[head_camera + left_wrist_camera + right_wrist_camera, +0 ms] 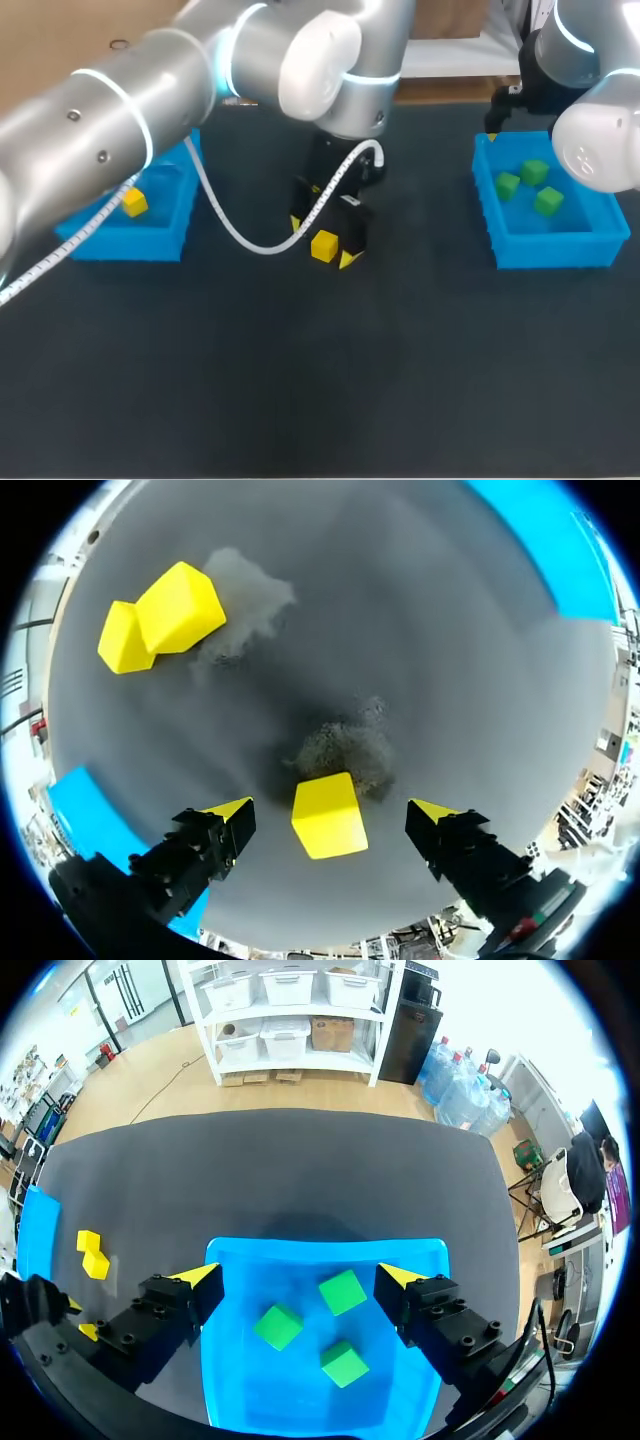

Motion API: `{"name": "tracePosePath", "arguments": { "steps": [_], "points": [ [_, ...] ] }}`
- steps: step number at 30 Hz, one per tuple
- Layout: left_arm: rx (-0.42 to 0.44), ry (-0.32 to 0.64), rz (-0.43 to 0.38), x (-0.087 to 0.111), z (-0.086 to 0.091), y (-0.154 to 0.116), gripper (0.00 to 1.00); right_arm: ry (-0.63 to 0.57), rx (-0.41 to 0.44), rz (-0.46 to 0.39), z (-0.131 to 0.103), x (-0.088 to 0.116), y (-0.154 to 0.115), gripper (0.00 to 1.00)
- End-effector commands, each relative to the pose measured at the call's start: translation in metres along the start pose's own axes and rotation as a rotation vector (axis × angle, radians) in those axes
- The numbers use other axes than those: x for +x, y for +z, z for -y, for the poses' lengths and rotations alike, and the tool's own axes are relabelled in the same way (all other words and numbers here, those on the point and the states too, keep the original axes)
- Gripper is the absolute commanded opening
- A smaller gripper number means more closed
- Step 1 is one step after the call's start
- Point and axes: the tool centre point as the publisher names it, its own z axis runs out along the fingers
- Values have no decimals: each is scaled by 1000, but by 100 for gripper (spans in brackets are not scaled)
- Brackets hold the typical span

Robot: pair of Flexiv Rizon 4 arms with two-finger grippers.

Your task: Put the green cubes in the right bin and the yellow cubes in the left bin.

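Left gripper: The left gripper hangs low over the middle of the surface. Its fingers are spread wide, one on either side of a yellow cube and touching neither face, so it holds nothing.
Loose cube: The yellow cube sits on the surface between those open fingers, roughly midway between the two bins.
Cube pair: A pair of yellow cubes lies on the surface on the far side of the left gripper, roughly midway between the two bins. The two touch each other. The left arm hides them from the head view.
Left bin: The left bin stands at the left of the surface and holds a single stored yellow cube.
Right bin: The right bin stands at the right. Three green cubes lie inside, near one another but apart.
Right gripper: The right gripper hovers above the far left part of the right bin, fingers wide apart and empty.
Cable: A white cable loops down from the left arm to its wrist.
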Motion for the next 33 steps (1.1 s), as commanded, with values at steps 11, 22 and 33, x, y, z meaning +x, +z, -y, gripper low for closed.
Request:
{"name": "tracePosePath", "arguments": {
  "steps": [11,22,33],
  "points": [
    [-3,-14,-2,-6,-4,3,0,1,2,4,0,1,-1,100],
    [-43,-158,199,28,-59,-59,0,1,2,4,0,1,-1,100],
    [-123,-517,348,125,-163,-87,0,1,2,4,0,1,-1,100]
  ]
}}
